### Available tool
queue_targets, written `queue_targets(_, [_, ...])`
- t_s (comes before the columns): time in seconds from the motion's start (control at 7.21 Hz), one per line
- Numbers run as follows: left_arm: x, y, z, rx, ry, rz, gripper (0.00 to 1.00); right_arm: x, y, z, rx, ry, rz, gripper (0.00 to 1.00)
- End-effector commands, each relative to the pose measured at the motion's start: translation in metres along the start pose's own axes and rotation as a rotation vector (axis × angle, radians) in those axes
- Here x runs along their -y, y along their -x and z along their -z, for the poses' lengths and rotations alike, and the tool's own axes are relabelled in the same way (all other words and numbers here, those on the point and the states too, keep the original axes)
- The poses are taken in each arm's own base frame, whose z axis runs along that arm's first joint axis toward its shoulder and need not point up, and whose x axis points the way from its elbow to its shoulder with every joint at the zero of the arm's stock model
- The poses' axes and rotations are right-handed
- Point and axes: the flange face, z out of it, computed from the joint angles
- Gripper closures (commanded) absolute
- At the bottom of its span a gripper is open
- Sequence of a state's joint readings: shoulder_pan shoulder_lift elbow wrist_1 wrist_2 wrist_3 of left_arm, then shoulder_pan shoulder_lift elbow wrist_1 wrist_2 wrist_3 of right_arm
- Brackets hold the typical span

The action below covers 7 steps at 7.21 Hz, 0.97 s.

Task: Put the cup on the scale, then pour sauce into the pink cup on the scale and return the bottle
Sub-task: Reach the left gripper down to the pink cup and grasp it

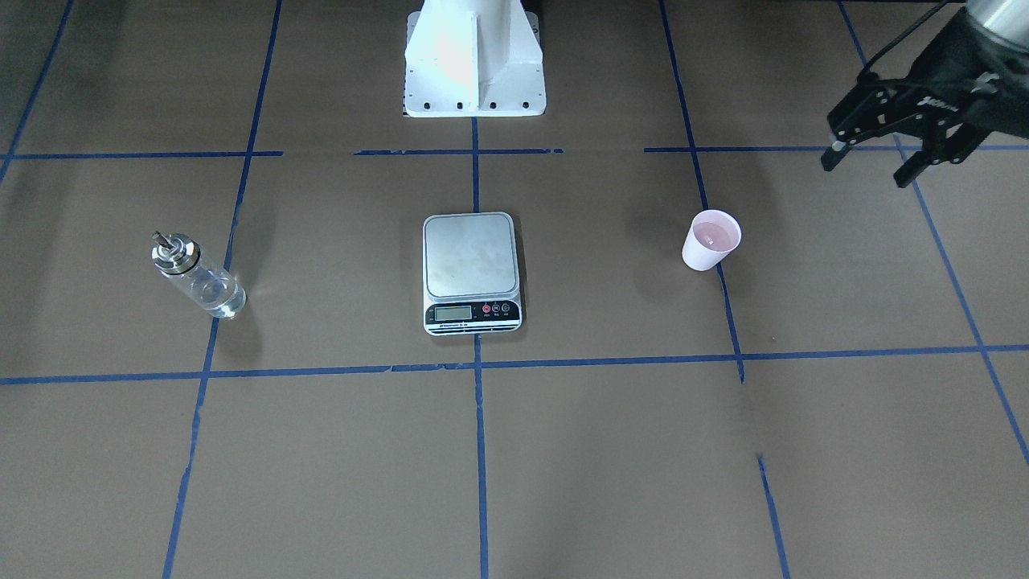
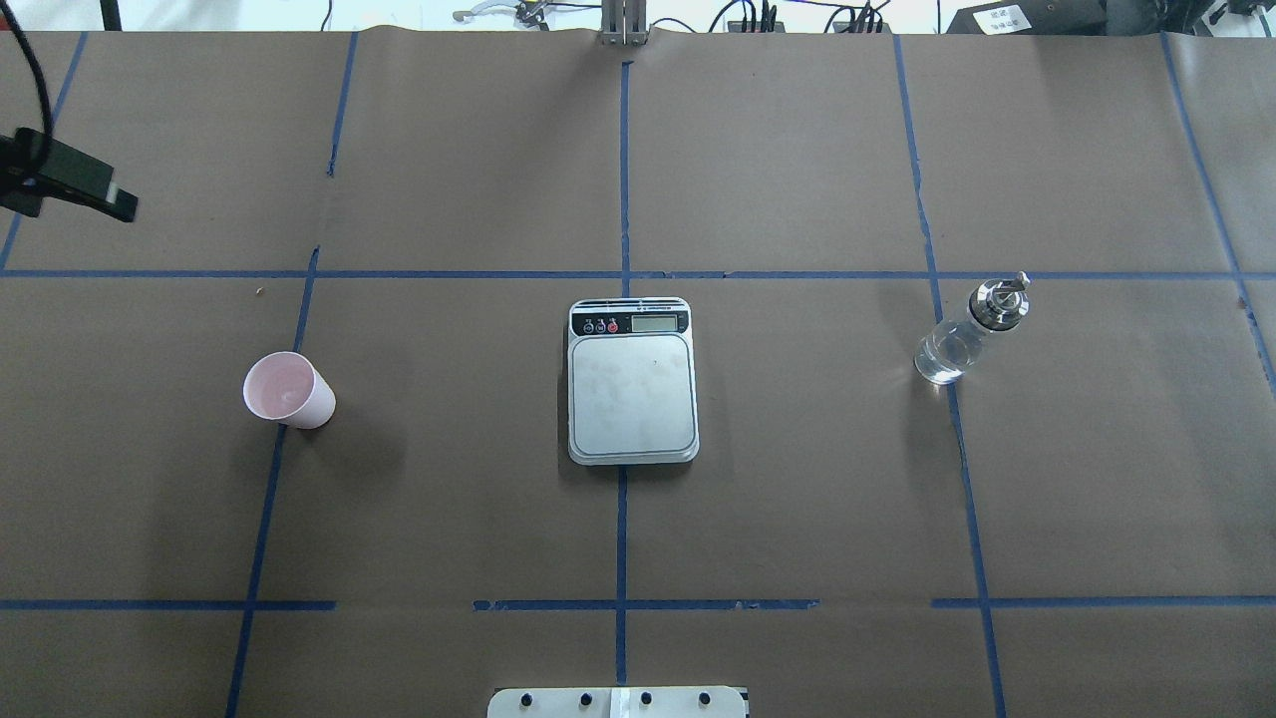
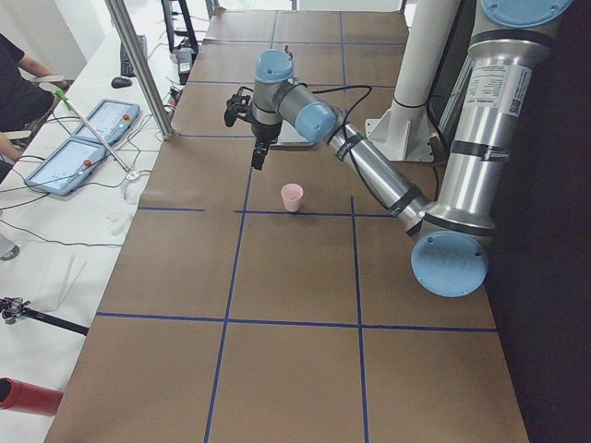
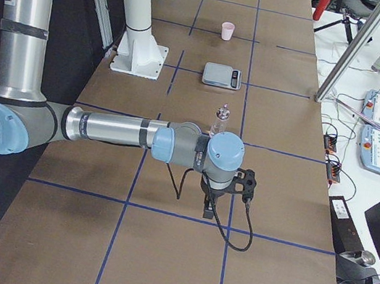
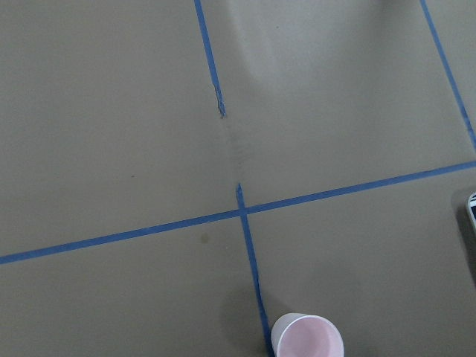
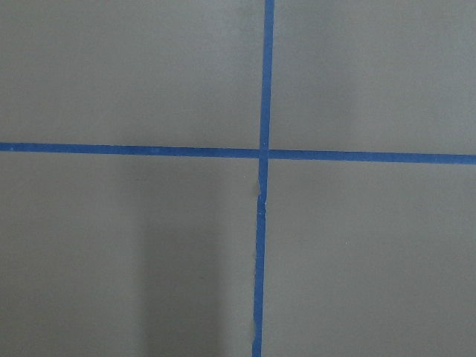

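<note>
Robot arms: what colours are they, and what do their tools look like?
The left arm and right arm are silver tubes with round light-blue joint caps and white labels. The left tool is black, two-fingered, with white lettering; black cables run along its arm. The right tool is black, trailing a looping black cable.

Table [image 2: 797, 150]: flat top covered in brown paper, divided into large rectangles by blue tape lines [image 2: 622, 179]. Standing directly on it are four items. One scale [image 2: 632, 384] sits at the centre, astride a tape line, its display strip on the side away from the robot. One pink cup [image 2: 289, 391] stands upright on the robot's left side, at a tape line, well apart from the scale. One clear bottle [image 2: 969, 332] with a metal spout stands upright on the robot's right side, its foot on a tape line, well apart from the scale. One white base plate [image 1: 474, 64] sits at the robot's edge, in line with the scale.
</note>
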<state>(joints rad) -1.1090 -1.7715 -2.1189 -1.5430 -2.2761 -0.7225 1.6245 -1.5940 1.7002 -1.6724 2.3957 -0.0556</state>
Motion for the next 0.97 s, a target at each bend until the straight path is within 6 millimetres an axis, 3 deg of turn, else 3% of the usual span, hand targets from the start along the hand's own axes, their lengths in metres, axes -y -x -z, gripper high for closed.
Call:
queue_targets(0.0, [-0.032, -0.041, -0.086, 0.093, -0.003, 0.202, 0.00, -0.001, -0.002, -0.002, -0.007, 0.002, -0.007, 0.00])
queue_targets(0.14, [-0.052, -0.031, -0.103, 0.090, -0.013, 0.251, 0.00, 0.000, -0.003, -0.003, -0.008, 0.007, -0.013, 0.00])
queue_targets(0.28, [-0.069, -0.006, -0.112, 0.080, -0.014, 0.266, 0.00, -0.002, -0.004, -0.004, -0.002, 0.007, -0.019, 0.00])
queue_targets(0.42, [-0.074, 0.010, -0.126, 0.088, -0.006, 0.272, 0.00, -0.003, -0.005, -0.005, -0.004, 0.010, -0.020, 0.00])
queue_targets(0.55, [-0.074, 0.017, -0.137, 0.096, 0.002, 0.276, 0.00, -0.002, -0.003, -0.004, -0.004, 0.008, -0.014, 0.00])
queue_targets(0.83, [-0.083, 0.009, -0.174, 0.094, -0.013, 0.326, 0.04, -0.002, -0.001, -0.002, -0.004, 0.002, -0.011, 0.00])
